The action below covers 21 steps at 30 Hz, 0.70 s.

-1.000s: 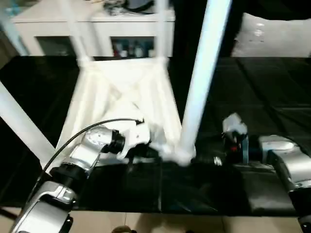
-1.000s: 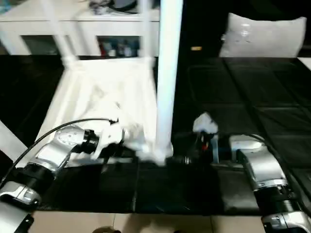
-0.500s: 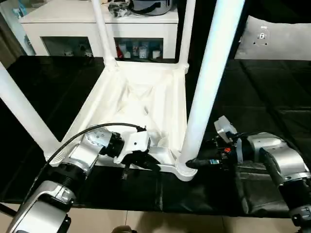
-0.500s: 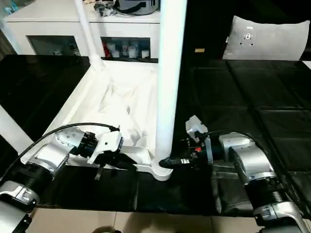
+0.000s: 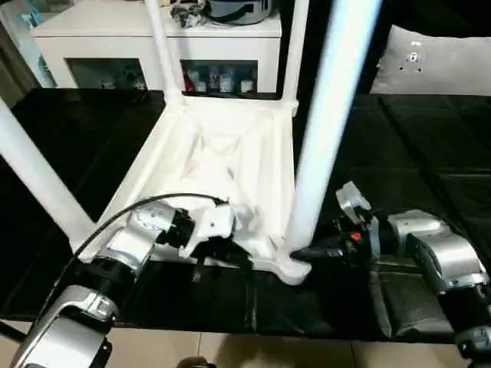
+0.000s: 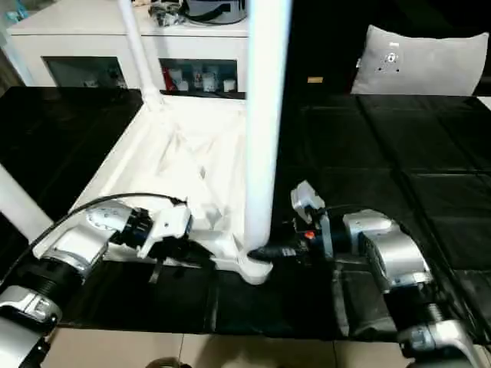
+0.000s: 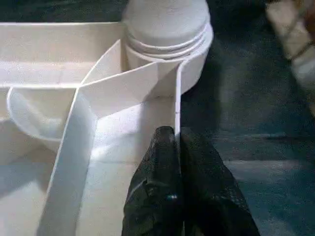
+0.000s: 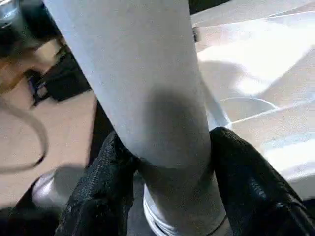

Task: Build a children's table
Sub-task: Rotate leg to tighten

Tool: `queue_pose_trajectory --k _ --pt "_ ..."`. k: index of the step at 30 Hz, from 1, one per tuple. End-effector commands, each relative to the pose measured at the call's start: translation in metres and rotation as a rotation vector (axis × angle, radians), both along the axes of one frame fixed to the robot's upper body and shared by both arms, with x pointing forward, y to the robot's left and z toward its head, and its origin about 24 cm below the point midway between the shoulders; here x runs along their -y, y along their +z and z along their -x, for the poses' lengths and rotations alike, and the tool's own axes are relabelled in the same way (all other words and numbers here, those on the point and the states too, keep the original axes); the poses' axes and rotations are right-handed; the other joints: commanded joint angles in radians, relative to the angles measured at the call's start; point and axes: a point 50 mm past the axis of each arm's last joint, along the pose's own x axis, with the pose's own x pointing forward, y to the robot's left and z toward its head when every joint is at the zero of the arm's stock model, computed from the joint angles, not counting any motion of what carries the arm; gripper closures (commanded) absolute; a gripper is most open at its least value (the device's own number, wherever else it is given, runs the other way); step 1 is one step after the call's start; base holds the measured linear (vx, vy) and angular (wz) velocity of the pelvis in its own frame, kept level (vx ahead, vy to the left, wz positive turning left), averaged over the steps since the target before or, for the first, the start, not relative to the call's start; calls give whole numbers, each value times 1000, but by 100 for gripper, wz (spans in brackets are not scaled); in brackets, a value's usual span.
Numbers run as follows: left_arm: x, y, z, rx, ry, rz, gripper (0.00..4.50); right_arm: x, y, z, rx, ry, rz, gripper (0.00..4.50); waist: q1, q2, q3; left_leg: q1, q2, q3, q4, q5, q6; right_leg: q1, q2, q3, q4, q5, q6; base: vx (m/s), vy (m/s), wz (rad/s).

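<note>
The children's table lies upside down on the black work table, its ribbed white top facing up. Its legs stand in the corner sockets: two at the far corners, a near left one, and a thick near right leg. My left gripper is shut on the top's thin front rim, close to the near right socket. At that leg's base my right gripper has a black finger pressed against each side of it.
A white cabinet with small bottles on its shelf stands behind the black work table. A white cushion-like thing lies at the back right. Beige floor shows past the table's front edge.
My right gripper has moved in from the right and closed its fingers around the base of the near right leg. The left gripper has kept its hold. The camera shifted early on.
</note>
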Motion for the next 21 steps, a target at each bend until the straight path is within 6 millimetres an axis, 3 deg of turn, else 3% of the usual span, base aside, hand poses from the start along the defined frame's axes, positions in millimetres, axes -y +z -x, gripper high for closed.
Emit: queue_pose_trajectory --k 1,3,5,6,9,11,13,14,16,18,21 --pt "26 12 -4 29 46 100 450 -15 -6 -7 -24 -132 12 246 -16 -19 -62 7 12 -3 -69 -234 23 46 -53 34 -96 -576 -59 0 0 0" --pt "35 13 -8 31 134 111 450 -23 -8 -17 -27 -293 27 246 -41 -23 -60 0 3 -7 -68 -253 18 52 -51 21 -110 -624 -22 0 0 0" --pt "37 13 -9 32 163 111 450 -25 -9 -19 -31 -342 35 246 -69 -20 -58 -5 0 -11 -66 -277 13 52 -48 10 -116 -646 -2 0 0 0" --pt "48 15 -15 49 272 117 450 -29 -12 -27 -46 -501 85 246 -87 -22 -58 -1 -2 -12 -63 -285 14 51 -49 6 -123 -656 5 0 0 0" --pt "59 18 -21 63 378 143 450 -34 -14 -32 -23 -612 130 246 -117 -13 -64 -7 1 -19 -64 -284 34 62 -53 -5 -128 -606 -4 0 0 0" --pt "69 21 -22 62 436 161 450 -38 -14 -33 17 -661 150 246 -125 -13 -64 2 5 -17 -65 -293 46 55 -52 -5 -131 -567 -26 0 0 0" --pt "72 22 -22 69 444 166 450 -39 -13 -34 43 -663 135 246 -126 -14 -66 -2 3 -14 -66 -276 56 59 -54 -1 -126 -543 -40 0 0 0" --pt "74 23 -22 74 447 170 450 -40 -11 -35 62 -671 107 195 -125 -14 -67 -4 5 -14 -68 -260 65 60 -54 3 -122 -519 -51 0 0 0" --pt "74 24 -22 82 445 168 450 -40 -9 -35 71 -672 87 184 -123 -14 -70 -7 9 -15 -70 -240 72 62 -55 9 -114 -478 -67 0 0 0" --pt "70 24 -22 108 437 152 450 -39 -3 -34 93 -668 41 167 -118 -12 -75 -12 14 -14 -71 -188 87 67 -56 20 -95 -370 -115 0 0 0" --pt "60 23 -23 130 427 124 450 -34 -1 -32 109 -656 36 139 -112 -9 -76 -14 16 -13 -70 -164 97 67 -55 22 -89 -341 -133 0 0 0"
